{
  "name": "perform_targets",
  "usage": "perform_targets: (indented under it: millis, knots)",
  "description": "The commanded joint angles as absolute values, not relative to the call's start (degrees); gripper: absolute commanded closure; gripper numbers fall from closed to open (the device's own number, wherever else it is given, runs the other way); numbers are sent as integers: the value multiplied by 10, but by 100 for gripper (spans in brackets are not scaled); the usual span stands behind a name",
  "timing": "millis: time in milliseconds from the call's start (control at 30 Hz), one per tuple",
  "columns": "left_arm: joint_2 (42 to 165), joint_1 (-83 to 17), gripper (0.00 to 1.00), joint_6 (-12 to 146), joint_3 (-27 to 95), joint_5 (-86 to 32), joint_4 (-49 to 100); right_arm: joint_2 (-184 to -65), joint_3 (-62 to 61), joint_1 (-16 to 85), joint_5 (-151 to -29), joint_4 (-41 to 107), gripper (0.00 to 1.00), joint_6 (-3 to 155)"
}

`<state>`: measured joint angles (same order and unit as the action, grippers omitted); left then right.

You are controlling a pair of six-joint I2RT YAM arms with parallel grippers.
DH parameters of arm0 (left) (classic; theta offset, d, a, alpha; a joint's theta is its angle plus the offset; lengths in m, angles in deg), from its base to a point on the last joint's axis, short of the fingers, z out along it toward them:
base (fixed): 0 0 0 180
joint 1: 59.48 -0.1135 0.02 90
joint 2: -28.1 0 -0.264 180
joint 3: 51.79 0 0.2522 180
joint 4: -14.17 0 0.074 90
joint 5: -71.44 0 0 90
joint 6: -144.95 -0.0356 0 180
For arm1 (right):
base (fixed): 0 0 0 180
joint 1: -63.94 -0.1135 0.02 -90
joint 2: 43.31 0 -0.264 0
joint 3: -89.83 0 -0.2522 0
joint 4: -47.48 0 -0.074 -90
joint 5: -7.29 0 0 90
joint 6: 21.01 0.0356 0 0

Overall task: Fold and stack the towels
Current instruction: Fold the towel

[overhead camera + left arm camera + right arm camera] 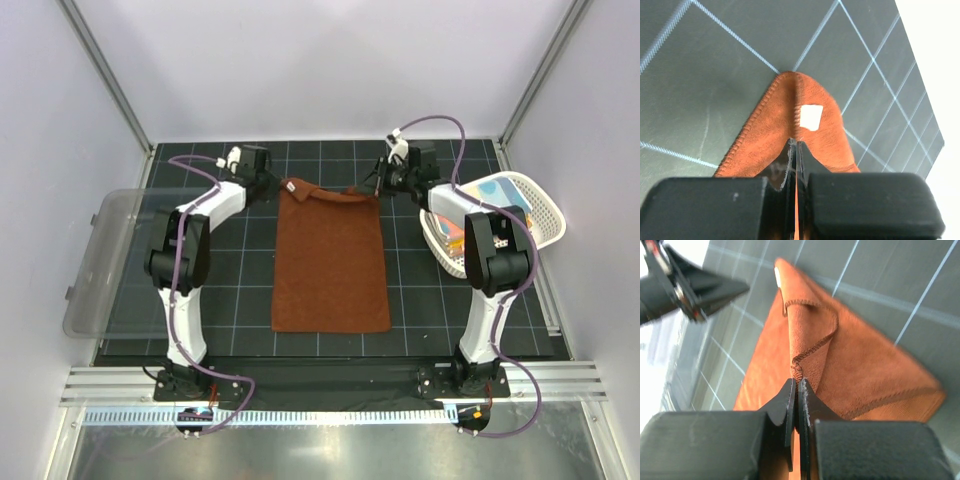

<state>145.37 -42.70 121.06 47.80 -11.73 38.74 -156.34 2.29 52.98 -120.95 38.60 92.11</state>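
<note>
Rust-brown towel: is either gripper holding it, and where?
Only one holds the rust-brown towel: left gripper is empty beside its far-left corner near the white tag, right gripper pinches its far-right corner.

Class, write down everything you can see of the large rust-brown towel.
The rust-brown towel is a soft terry-like rectangle with stitched hems and a small white tag. It lies on the gridded black mat with its far edge lifted and folded, long side running away from the arms. The right gripper pinches its far-right corner.

Plain rust-brown cloth towel [330, 265] with small white tag [811, 117] on black mat [420, 290] ruled with pale grid lines. At 3 o'clock, white perforated plastic basket [548, 215] holding a light-blue cloth [500, 188].
</note>
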Motion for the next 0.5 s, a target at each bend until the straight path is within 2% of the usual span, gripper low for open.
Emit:
perform_targets:
  millis: [0,100,133,200,400,467]
  knots:
    - [1440,-424,100,1152,458,-215,329,-1529,-31,511,-1186,348,99,890]
    - [1454,-419,84,1110,463,-302,289,-1508,-68,494,-1159,341,99,878]
    - [1453,-417,75,1099,462,-311,304,-1504,-75,491,-1157,341,99,877]
    - [1427,-417,66,1071,423,-298,313,-1504,-84,486,-1159,341,99,878]
    - [1376,-416,52,1011,358,-291,290,-1491,-84,484,-1150,326,99,873]
    - [1389,-416,51,1006,358,-318,282,-1491,-77,484,-1134,328,99,875]
